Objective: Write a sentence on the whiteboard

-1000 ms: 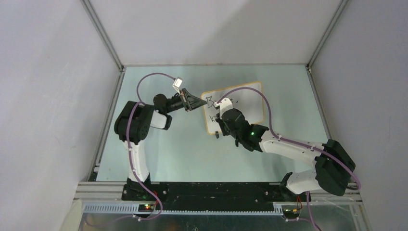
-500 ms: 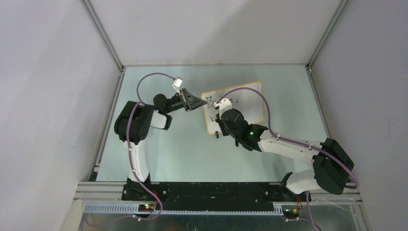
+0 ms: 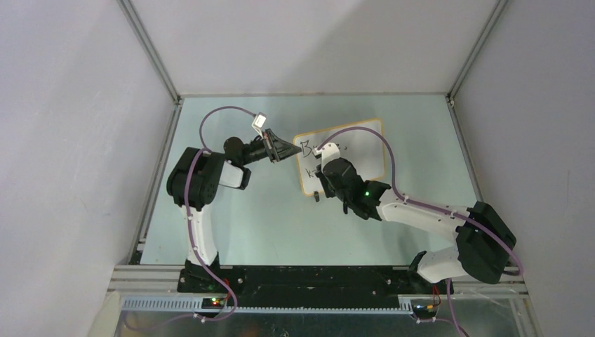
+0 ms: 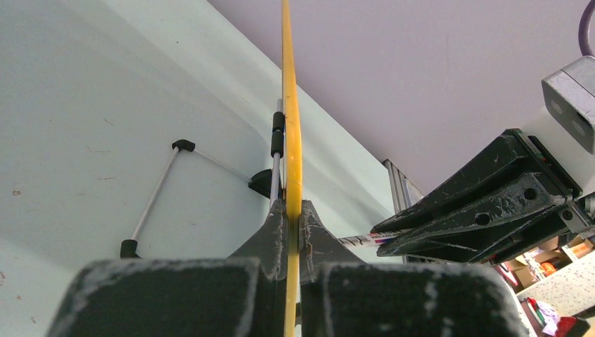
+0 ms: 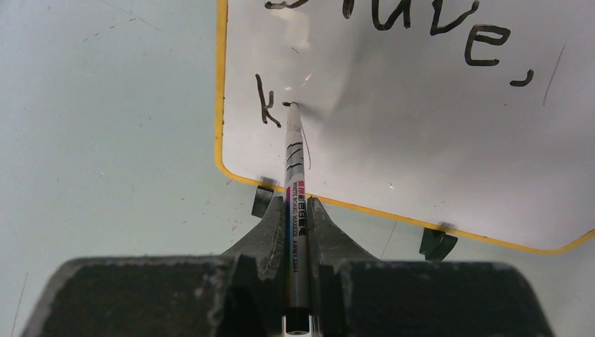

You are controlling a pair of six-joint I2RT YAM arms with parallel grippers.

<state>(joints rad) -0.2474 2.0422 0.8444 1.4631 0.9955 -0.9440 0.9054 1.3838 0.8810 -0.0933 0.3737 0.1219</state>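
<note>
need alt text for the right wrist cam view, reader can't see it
The right gripper clamps a white marker between its fingers, tip touching the whiteboard just right of a black "k". Above, the sentence shows "ave,"; the board's yellow frame and two black clip feet rest on a pale green table.

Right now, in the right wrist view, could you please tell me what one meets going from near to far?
Going outward: right gripper holding the marker → whiteboard near edge → letter k → upper line of lettering.
</note>
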